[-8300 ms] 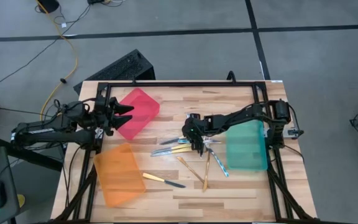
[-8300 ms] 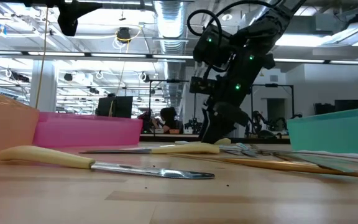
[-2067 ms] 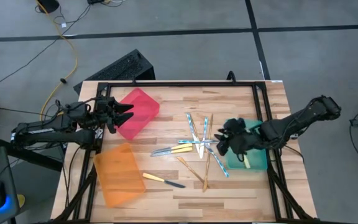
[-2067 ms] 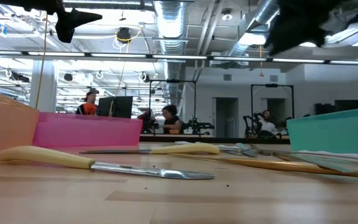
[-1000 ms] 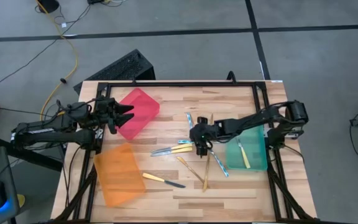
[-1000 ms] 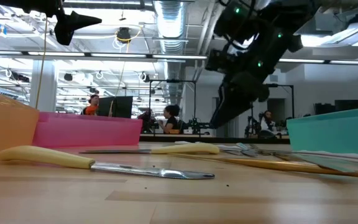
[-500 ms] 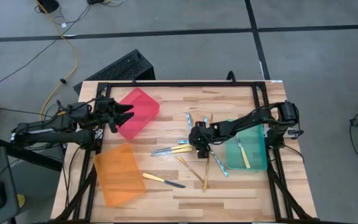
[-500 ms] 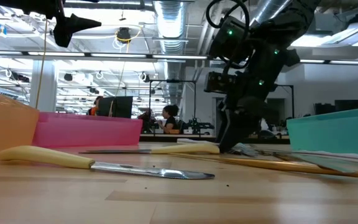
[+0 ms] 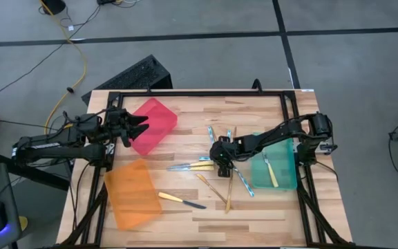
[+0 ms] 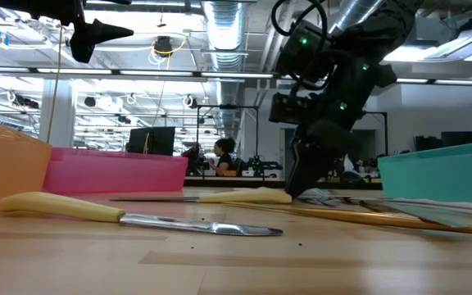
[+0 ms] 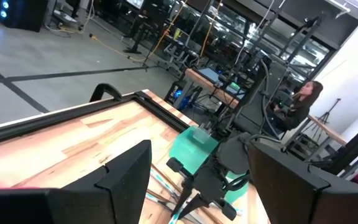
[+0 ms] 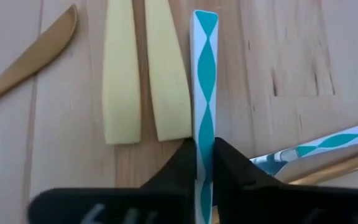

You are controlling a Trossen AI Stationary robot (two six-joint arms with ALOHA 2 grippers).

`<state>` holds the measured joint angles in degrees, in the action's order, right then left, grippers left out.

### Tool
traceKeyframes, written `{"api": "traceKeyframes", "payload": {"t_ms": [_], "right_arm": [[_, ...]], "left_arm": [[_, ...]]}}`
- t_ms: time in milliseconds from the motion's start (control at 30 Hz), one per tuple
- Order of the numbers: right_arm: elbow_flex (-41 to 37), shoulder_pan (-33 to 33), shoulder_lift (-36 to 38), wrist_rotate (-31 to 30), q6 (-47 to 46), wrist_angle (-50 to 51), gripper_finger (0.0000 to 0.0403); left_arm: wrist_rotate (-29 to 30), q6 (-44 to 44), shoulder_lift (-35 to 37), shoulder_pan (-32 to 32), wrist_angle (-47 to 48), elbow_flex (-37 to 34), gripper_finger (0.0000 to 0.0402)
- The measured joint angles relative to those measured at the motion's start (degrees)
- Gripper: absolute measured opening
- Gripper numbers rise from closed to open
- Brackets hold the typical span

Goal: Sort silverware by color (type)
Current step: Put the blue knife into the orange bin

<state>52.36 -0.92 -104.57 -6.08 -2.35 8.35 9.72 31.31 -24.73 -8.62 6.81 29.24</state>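
the right gripper [image 12: 205, 163] is squeezing its two dark fingers tight on a slim piece of silverware with a blue and white diamond pattern [image 12: 204, 93]. the piece is lying flat on the wooden table [image 9: 268, 207], and its long way is pointing straight out from the fingers. two pale yellow handles [image 12: 143, 74] are lying just beside it, side by side. the clear green plastic bin [image 9: 273, 160] is near the gripper, on the right arm's own side, so the lift will likely go that way. the left gripper [image 9: 135, 126] is waiting well apart from the green bin, over the red bin [image 9: 156, 119], with its fingers open.
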Motion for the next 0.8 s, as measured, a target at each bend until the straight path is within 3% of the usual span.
{"api": "traceKeyframes", "payload": {"t_ms": [267,467,800], "right_arm": [[-0.2,0.0,1.6,-1.3,-2.9,0.0,0.0029],[-0.3,0.3,6.1,-8.6,-3.9,1.0,0.0029],[-0.2,0.7,12.6,-11.9,-5.4,-4.0,0.0029]], "left_arm": [[0.0,0.7,0.0,0.0,0.0,0.0,0.0247],[0.0,1.1,0.0,0.0,0.0,0.0,0.0247],[0.0,1.5,0.0,0.0,-0.2,0.0,0.0247]]}}
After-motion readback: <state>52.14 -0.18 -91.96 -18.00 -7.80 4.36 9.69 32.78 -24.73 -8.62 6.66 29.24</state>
